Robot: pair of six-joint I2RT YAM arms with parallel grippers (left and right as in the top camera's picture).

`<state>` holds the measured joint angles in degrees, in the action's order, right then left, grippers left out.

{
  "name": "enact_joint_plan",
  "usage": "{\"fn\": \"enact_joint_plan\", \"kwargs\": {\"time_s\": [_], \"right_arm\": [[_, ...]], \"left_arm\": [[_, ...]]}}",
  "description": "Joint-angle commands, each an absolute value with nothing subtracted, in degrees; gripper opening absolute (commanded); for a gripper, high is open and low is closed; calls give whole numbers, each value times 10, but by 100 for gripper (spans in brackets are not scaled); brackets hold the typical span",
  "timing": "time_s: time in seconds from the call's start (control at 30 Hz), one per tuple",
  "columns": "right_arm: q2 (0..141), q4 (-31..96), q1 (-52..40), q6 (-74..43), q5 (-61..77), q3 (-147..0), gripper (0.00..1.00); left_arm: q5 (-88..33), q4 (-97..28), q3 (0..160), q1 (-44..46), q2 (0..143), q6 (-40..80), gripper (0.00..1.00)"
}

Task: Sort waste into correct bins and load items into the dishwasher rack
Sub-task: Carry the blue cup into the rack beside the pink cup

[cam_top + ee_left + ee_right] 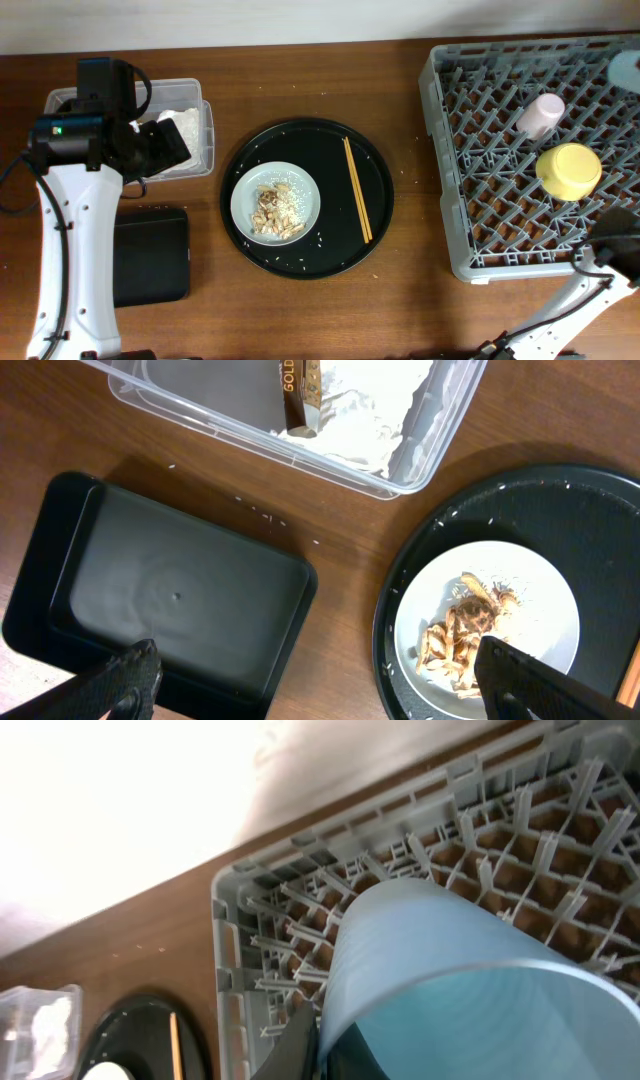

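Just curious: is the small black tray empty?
Empty. The small black tray shows a bare floor; the food scraps lie on the plate.

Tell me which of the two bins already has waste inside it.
The clear plastic box, which holds crumpled white napkins and a gold-brown wrapper. The shallow black tray beside it is empty.

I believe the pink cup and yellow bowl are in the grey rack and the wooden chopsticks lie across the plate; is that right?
No: the overhead view shows the thin wooden chopsticks on the large round black tray, beside the round grey-white plate. The small pink cup and yellow bowl are in the grey plastic rack.
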<state>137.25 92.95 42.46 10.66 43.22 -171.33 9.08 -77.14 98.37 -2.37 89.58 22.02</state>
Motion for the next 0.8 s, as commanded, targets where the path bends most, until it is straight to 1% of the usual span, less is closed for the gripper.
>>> {"fn": "enact_joint_plan", "kwargs": {"time_s": [0.0,0.07,0.1,0.17,0.23,0.27,0.3,0.33,0.37,0.53,0.57,0.6,0.63,0.77], "right_arm": [[1437,873,463,148,593,-1659,4],[1462,818,473,197,686,-1605,4],[1468,777,474,197,739,-1568,4],[1470,648,466,197,868,-1453,4],[1470,566,458,181,879,-1361,4],[1470,547,457,171,879,-1340,4],[1470,524,457,153,868,-1312,4],[1470,515,458,102,780,-1289,4],[1470,522,458,80,715,-1278,4],[1440,576,459,80,681,-1280,4],[1435,592,459,75,651,-1287,4],[1423,631,459,63,554,-1302,4],[1418,644,459,63,529,-1306,4],[1385,676,467,34,514,-1310,5]], "left_arm": [[97,-772,983,-24,894,211,100],[97,-772,983,-24,894,211,100],[97,-772,983,-24,894,211,99],[97,-772,983,-24,894,211,99],[97,-772,983,-24,894,211,99],[97,-772,983,-24,894,211,99],[97,-772,983,-24,894,211,99],[97,-772,983,-24,894,211,99],[97,-772,983,-24,894,211,99],[97,-772,983,-24,894,211,99],[97,-772,983,-24,894,211,99],[97,-772,983,-24,894,211,99],[97,-772,983,-24,894,211,99],[97,-772,983,-24,894,211,99]]}}
